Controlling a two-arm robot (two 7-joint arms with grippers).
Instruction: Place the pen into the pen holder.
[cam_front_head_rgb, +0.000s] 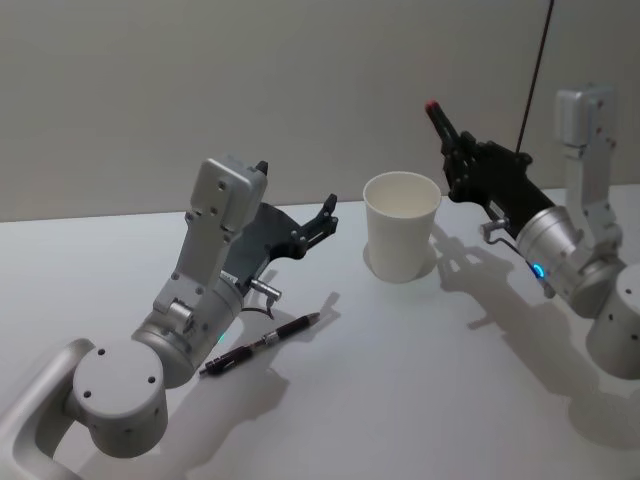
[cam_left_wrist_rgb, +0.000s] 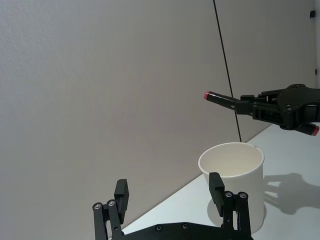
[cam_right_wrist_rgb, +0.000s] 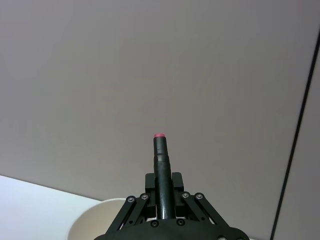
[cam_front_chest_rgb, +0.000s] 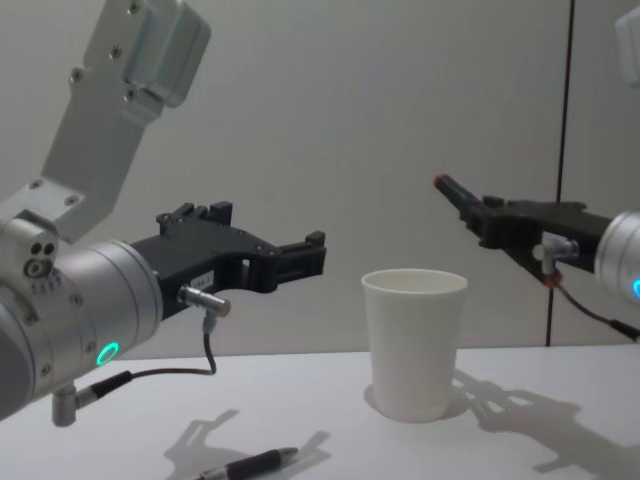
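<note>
The pen holder (cam_front_head_rgb: 402, 225) is a white paper cup standing upright at the table's middle. My right gripper (cam_front_head_rgb: 455, 150) hovers just right of the cup's rim, shut on a black pen with a red tip (cam_front_head_rgb: 438, 118) that points up and away past the cup. The right wrist view shows that pen (cam_right_wrist_rgb: 161, 155) between the shut fingers, above the cup (cam_right_wrist_rgb: 90, 225). A second black pen (cam_front_head_rgb: 262, 343) lies flat on the table beside my left arm. My left gripper (cam_front_head_rgb: 297, 190) is open in the air, left of the cup (cam_left_wrist_rgb: 235, 190), holding nothing.
The white table (cam_front_head_rgb: 420, 400) ends at a plain grey wall close behind the cup. A thin dark cable (cam_front_head_rgb: 535, 70) hangs down the wall behind the right arm. Both arms' bases sit at the near corners.
</note>
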